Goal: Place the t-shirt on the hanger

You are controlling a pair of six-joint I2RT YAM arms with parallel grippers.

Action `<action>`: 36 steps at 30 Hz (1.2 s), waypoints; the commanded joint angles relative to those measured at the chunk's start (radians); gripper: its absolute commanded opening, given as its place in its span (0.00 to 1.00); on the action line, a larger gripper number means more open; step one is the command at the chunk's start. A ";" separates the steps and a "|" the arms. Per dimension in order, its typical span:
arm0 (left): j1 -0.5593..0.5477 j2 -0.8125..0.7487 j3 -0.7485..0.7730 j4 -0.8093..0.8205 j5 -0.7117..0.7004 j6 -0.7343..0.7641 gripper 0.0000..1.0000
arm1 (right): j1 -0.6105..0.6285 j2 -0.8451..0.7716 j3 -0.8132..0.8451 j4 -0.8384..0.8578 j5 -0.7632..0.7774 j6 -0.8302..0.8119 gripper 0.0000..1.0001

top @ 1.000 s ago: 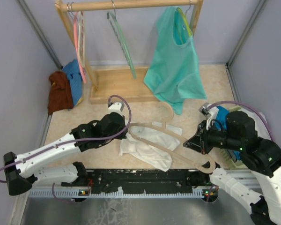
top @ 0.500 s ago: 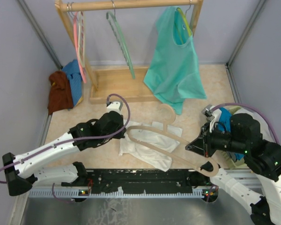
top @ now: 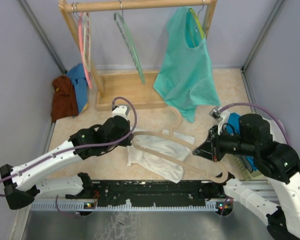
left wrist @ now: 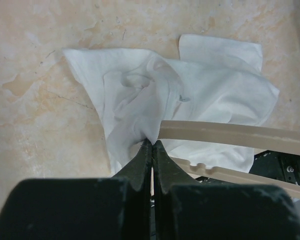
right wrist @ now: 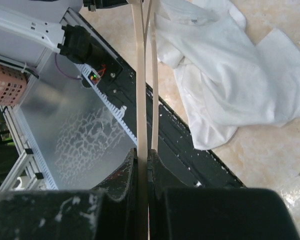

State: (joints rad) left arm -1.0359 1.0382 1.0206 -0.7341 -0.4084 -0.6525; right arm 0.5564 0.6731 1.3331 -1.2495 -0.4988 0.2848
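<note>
White cotton, the t-shirt (top: 157,156) lies crumpled on the beige table (top: 225,87), just toward 6 o'clock from the centre of the overhead view. At the shirt's 9 o'clock edge the left gripper (left wrist: 152,146) is pressed together, pinching a fold of cloth right beside the tip of the tan hanger (top: 162,134). Compared with a second earlier, this gripper has slid slightly toward 11 o'clock, taking the cloth with it. The hanger lies across the shirt with its hook pointing to 12 o'clock and its long lower bar running toward 4 o'clock. There the right gripper (right wrist: 142,157) is clamped on the hanger's frame. It dipped half a second ago and has now risen again, shifting toward 9 o'clock, so that end of the hanger sits a little higher. Whether the hanger's left tip is already inside the fabric cannot be told. The arms seem to be working that tip into the shirt's opening, and most of the threading looks still undone.
</note>
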 commanded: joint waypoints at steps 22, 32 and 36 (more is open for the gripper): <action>0.005 0.209 0.677 -0.230 0.147 0.246 0.00 | 0.004 0.109 0.065 0.387 -0.110 0.027 0.00; 0.005 0.252 0.778 -0.172 0.344 0.278 0.00 | 0.004 0.048 -0.089 0.464 -0.159 0.033 0.00; 0.005 0.271 0.808 -0.155 0.404 0.282 0.00 | 0.004 0.031 -0.124 0.489 -0.167 0.043 0.00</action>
State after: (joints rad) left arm -1.0256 1.2961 1.7748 -0.9768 -0.1150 -0.3870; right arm 0.5564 0.7246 1.2282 -0.8555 -0.6033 0.3161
